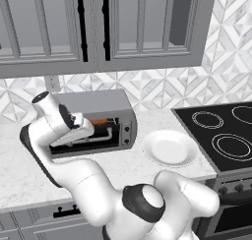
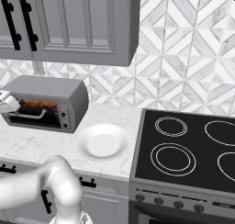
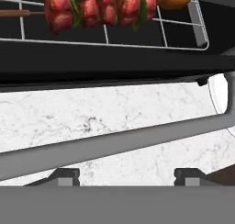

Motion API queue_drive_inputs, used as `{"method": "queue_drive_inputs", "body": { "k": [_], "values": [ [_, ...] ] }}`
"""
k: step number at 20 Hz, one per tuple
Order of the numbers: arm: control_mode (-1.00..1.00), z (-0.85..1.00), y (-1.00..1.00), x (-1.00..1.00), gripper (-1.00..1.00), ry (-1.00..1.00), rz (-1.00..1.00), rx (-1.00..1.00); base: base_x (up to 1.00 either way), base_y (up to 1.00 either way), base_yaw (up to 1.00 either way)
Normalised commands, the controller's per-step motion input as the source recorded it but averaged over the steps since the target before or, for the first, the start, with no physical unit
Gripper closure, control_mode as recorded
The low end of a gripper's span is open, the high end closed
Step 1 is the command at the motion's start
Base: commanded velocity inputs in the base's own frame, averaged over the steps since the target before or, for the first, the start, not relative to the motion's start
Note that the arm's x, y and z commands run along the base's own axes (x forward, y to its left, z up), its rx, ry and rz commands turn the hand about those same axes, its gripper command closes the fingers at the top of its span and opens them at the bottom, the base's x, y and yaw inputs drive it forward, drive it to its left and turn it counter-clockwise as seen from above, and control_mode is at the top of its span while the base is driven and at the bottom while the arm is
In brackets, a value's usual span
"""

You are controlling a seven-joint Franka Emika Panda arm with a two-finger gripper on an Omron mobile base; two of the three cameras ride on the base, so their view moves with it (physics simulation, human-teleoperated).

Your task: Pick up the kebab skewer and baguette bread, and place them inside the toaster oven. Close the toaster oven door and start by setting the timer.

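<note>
Overhead, grey cabinets [image 1: 103, 30]; marble counter [image 2: 41, 142]

The white arm bends left, its pincer [image 3: 124, 176] with jaws parted, both fingertips [image 3: 65, 176] low.

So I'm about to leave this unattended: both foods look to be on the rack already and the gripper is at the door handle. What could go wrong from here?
The gripper is near the bar handle but its jaws stand apart; a lift now might slip off it.

The kebab skewer lies near the rack's front edge, so the rising toaster oven door could nudge its stick.

The white plate sits close beside the toaster oven, and a swinging arm could knock it.
</note>
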Motion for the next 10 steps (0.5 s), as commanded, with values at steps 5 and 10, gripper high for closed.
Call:
{"method": "queue_drive_inputs", "body": {
  "k": [5,10],
  "values": [
    [-1.00,-0.35,-0.26,0.40,-1.00,-0.54,0.09,0.07,0.00,0.00,0.00],
    [-1.00,-0.07,-0.40,0.77,-1.00,-0.35,0.07,0.09,0.00,0.00,0.00]
  ]
}}
